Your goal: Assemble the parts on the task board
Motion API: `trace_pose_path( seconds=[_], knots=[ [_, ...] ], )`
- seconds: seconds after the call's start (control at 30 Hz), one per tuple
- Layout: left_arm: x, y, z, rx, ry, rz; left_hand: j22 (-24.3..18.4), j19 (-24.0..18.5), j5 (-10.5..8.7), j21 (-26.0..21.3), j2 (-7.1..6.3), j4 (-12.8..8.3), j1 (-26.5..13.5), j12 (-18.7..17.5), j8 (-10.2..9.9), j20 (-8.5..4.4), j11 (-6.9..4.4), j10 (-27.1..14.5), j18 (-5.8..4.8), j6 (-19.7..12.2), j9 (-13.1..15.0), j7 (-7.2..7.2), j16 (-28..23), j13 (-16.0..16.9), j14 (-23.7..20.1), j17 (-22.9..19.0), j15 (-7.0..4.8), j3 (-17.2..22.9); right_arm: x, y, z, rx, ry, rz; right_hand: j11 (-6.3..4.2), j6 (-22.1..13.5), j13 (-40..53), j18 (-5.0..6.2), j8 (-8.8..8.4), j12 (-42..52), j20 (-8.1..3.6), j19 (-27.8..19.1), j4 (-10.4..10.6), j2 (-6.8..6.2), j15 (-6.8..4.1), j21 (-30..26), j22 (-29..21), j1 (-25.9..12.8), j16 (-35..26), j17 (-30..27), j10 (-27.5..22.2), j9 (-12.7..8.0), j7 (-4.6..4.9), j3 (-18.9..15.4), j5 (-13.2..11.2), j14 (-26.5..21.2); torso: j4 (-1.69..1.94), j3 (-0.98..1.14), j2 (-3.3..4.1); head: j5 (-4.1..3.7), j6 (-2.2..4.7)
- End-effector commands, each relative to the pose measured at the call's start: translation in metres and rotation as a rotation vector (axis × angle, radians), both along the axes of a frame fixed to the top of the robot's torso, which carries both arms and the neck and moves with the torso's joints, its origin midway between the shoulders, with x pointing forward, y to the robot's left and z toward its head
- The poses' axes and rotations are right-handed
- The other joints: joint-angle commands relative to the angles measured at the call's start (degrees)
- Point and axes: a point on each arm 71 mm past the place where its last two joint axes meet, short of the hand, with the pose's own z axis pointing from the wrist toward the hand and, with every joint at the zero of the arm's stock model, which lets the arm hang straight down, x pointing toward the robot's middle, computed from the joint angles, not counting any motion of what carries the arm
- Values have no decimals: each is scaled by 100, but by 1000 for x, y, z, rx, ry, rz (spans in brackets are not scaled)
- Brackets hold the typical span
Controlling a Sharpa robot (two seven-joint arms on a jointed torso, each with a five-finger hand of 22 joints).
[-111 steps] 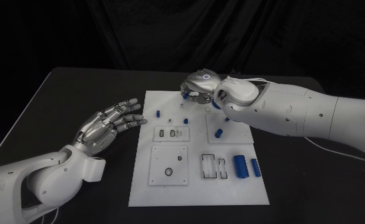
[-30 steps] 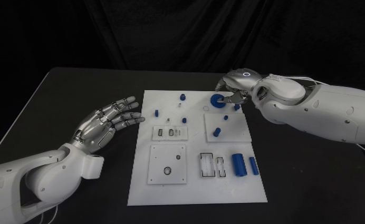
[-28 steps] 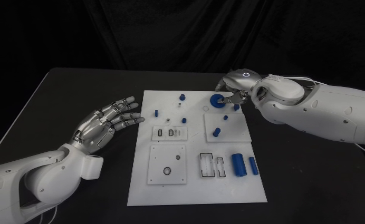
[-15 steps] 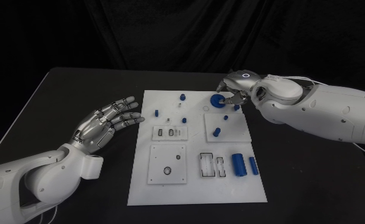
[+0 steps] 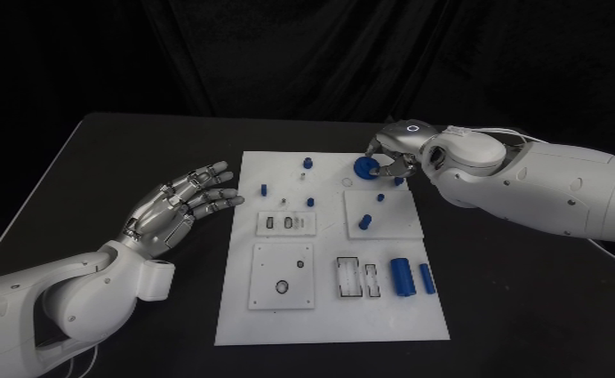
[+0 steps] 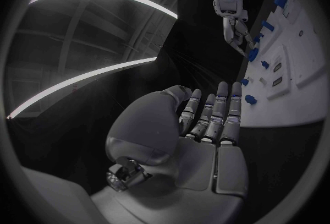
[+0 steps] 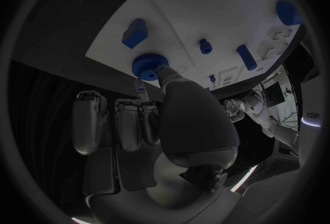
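The white task board (image 5: 331, 307) lies in the middle of the black table. My right hand (image 5: 395, 157) is over its far right corner and reaches a blue ribbed disc (image 5: 365, 167) with thumb and a finger. The right wrist view shows the thumb on the disc (image 7: 146, 63) at the board's edge (image 7: 206, 9); I cannot tell whether the disc touches the board. My left hand (image 5: 179, 206) hovers open beside the board's left edge, fingers spread (image 6: 213, 119). Two blue cylinders (image 5: 405, 278) lie at the near right, and small blue pegs (image 5: 307, 163) stand further back.
Small raised plates (image 5: 284, 278) and black-outlined slots (image 5: 359, 278) sit on the near half of the board. A blue block (image 7: 135, 32) lies near the disc. Bare black table (image 5: 513, 307) surrounds the board, and a black curtain hangs behind.
Since 3.7 s ago the right hand moved from the board's far middle to its far right and reached the blue disc. Over the last second it barely shifted. The left hand stayed still.
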Motion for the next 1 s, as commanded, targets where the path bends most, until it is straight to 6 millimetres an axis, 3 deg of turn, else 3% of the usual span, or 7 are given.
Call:
trace_pose_path(
  seconds=[0.03,0.27,0.6,0.73,0.8,0.87,1.0],
  knots=[
    [0,1,6,-52,-65,19,-10,-36,5,-20,0,11,-71,22,-14,6,32,-5,-59,-12,-4,43,24,6,-38,-7,12,30,2,-2,-5,-22,23,-23,25,49,1507,-36,12,15,9,-40,-47,27,34,-35,849,48,15,1507,606,-10,15,10,39,591,-2,1,2,2,-7],
    [0,0,5,-52,-64,17,-11,-42,4,-22,-3,4,-79,25,-19,7,38,-6,-60,-26,-6,47,27,6,-42,-9,14,41,3,0,-9,-25,29,-22,30,153,1507,-28,55,15,15,-66,-71,18,38,-61,837,63,15,1507,606,-6,21,28,50,591,-2,1,2,2,-16],
    [1,0,5,-50,-60,15,-12,-45,4,-23,-3,1,-84,26,-20,7,40,-7,-61,-29,-6,50,29,6,-45,-10,15,46,4,3,-13,-21,29,-8,-23,688,1507,-15,293,15,-6,-105,-155,29,3,-115,832,116,15,1507,606,140,-56,107,70,591,2,1,1,4,-40],
    [1,1,4,-47,-58,15,-12,-45,4,-23,-3,1,-84,26,-20,7,40,-7,-61,-29,-6,50,29,6,-45,-10,15,46,4,3,-13,-14,22,-4,-102,934,1507,-13,424,15,-56,-102,-211,32,-54,-122,844,133,15,1507,606,267,-161,132,247,591,0,3,1,8,-48],
    [1,1,4,-47,-57,15,-12,-45,4,-23,-3,1,-84,26,-20,7,40,-7,-61,-29,-6,50,29,6,-45,-10,15,46,3,3,-12,-11,18,-3,-117,968,1507,-15,444,15,-68,-101,-224,33,-70,-123,848,134,15,1507,606,295,-177,138,292,591,-1,2,1,11,-50],
    [2,1,4,-46,-56,14,-13,-47,3,-23,0,0,-87,26,-23,8,42,-8,-62,-37,-7,52,30,6,-47,-10,16,50,3,3,-12,-4,10,0,-157,1100,1507,-17,531,15,-111,-94,-279,29,-107,-124,861,144,15,1507,606,414,-215,160,526,591,-1,2,1,20,-50],
    [1,1,4,-44,-55,16,-13,-49,3,-24,3,0,-91,26,-26,8,44,-10,-62,-42,-8,54,31,5,-49,-11,17,56,0,2,-9,24,-22,11,-181,1175,1507,-21,590,15,-134,-80,-319,14,-129,-118,876,143,15,1507,606,511,-243,169,622,591,-4,1,-1,25,-48]
  ],
)
